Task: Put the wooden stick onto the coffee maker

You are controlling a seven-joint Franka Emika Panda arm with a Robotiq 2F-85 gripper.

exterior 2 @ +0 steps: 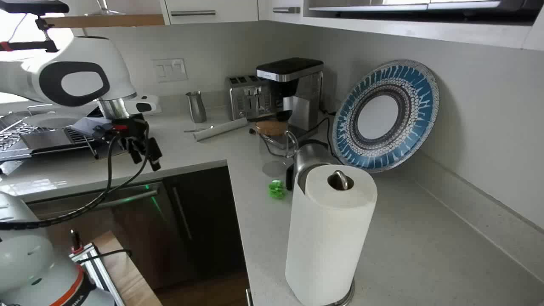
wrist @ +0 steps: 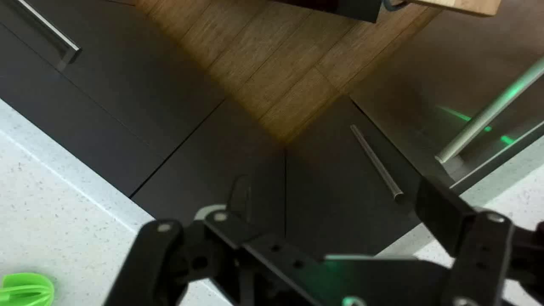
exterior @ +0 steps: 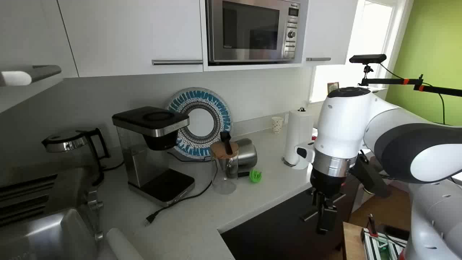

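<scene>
A pale rod, taken to be the wooden stick (material not confirmable), rests on the table. In an exterior view, read as a dial, it is found at 2 o'clock from the tool, and the coffee maker at 2 o'clock from the rod. The step in hand is judged to be the approach.

1. The fingers should be turned square to the rod's length and lowered vertically over its middle.
2. Once gripped, the rod should be raised above the coffee maker's top before being carried across; the toaster and the lidded glass vessel should be avoided.
3. The rod should be laid level and released only when steady, as rolling is possible.

Pose: the arm is bent, its wrist pointed downward. The tool is suspended off the table's edge, with floor shown past it in the wrist view. The fingers are spread apart; nothing is gripped.
</scene>
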